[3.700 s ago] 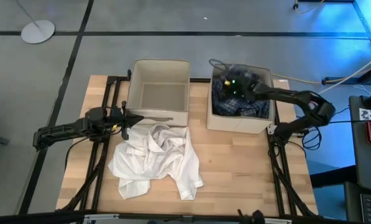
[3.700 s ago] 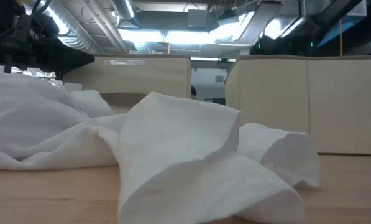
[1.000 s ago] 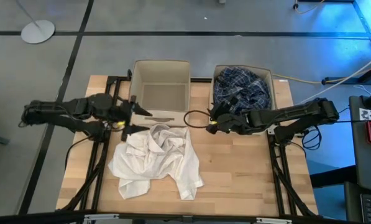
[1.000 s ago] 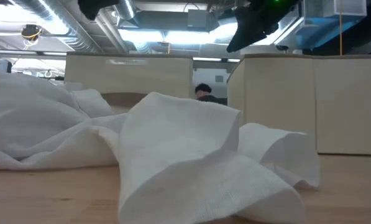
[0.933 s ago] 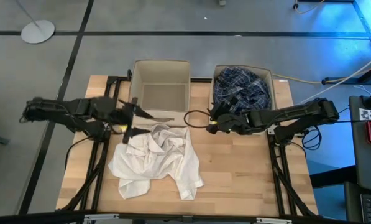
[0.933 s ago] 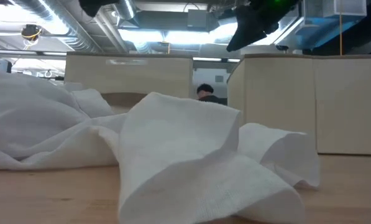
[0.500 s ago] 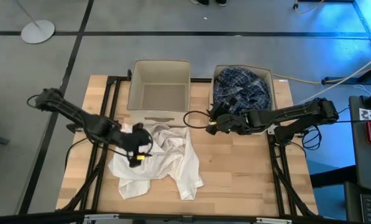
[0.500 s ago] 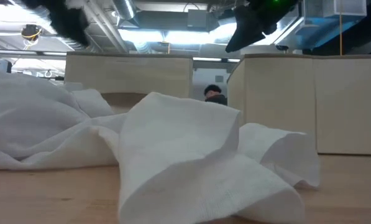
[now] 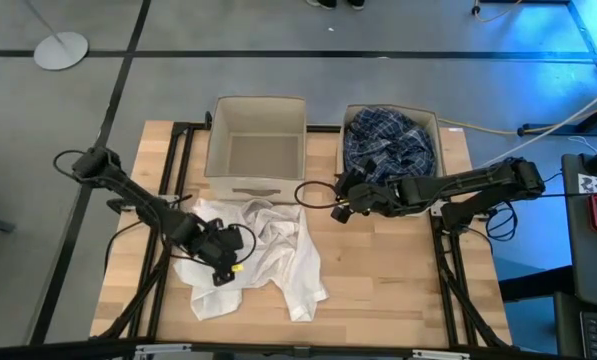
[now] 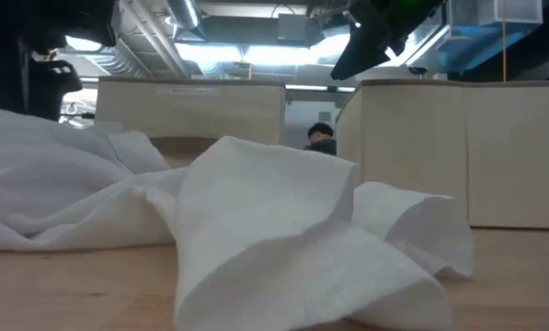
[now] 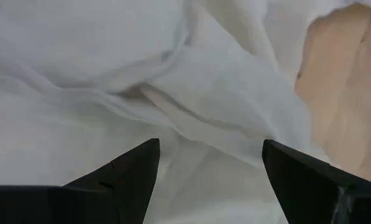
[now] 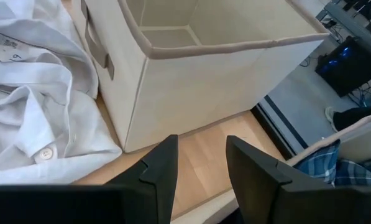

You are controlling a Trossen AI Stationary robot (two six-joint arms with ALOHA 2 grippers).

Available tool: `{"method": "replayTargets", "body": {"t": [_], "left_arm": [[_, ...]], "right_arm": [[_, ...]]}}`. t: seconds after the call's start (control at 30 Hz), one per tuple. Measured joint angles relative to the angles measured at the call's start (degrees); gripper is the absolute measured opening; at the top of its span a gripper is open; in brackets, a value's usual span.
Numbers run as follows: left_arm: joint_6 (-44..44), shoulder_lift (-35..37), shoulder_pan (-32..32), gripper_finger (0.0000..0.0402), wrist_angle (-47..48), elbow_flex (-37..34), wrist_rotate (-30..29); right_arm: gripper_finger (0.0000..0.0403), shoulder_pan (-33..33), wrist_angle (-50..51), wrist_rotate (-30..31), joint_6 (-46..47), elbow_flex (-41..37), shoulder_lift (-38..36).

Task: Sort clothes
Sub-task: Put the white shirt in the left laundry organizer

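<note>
A crumpled pile of white shirts (image 9: 273,255) lies on the table in front of the two beige boxes; it fills the low view (image 10: 256,230). The blue-and-white plaid shirt (image 9: 388,148) lies in the right box (image 9: 430,200). My left gripper (image 9: 228,264) points down over the left part of the pile, wide open, with a fold of white cloth (image 11: 191,81) just below its fingers. My right gripper (image 9: 340,207) hovers in front of the gap between the boxes, slightly open with nothing between its fingers (image 12: 201,146). My left gripper comes at the white shirts from above, its open fingers (image 11: 135,171) on either side of a raised fold. I cannot tell whether the tips touch the cloth.
The left box (image 9: 255,150) stands with nothing inside; its front wall and handle (image 12: 98,50) are close behind the pile. Bare wood lies at the table's near right (image 9: 398,280). A person's head (image 10: 322,138) shows beyond the boxes.
My left gripper has swung from in front of the left box toward the table's near edge, tipped to point down, and come down over the white pile, opening wide. The pile has kept its shape.
</note>
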State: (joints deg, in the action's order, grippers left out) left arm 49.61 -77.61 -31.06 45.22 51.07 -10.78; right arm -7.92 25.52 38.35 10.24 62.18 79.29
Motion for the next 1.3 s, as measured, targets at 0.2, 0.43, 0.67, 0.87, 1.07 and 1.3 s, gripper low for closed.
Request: {"method": "replayTargets", "body": {"t": [0.2,0.43,0.67,0.87,1.07,1.3], "left_arm": [[2.5,-4.0,-1.6,0.0276,-5.9,0.0,-2.4],[4.2,-10.8,-1.5,0.0276,-6.3,0.0,-12.6],[10.0,-19.5,-1.1,0.0276,-8.6,0.0,-24.2],[10.2,-26.3,-0.3,0.0263,-13.1,0.3,-26.2],[8.2,-28.1,0.0,0.019,-16.4,0.3,-26.3],[2.1,-28.4,0.0,0.0055,-19.8,0.2,-25.4]], "right_arm": [[0.014,0.0,0.0,0.0,0.0,0.0,0.0],[0.014,0.0,0.0,0.0,0.0,0.0,0.0],[0.014,0.0,0.0,-0.5,0.3,0.0,0.0],[0.014,0.0,0.0,-0.5,1.6,0.0,0.1],[0.014,0.0,-0.1,-2.5,1.9,0.0,1.9],[0.014,-0.2,-0.8,-5.1,1.7,0.3,5.1]]}}
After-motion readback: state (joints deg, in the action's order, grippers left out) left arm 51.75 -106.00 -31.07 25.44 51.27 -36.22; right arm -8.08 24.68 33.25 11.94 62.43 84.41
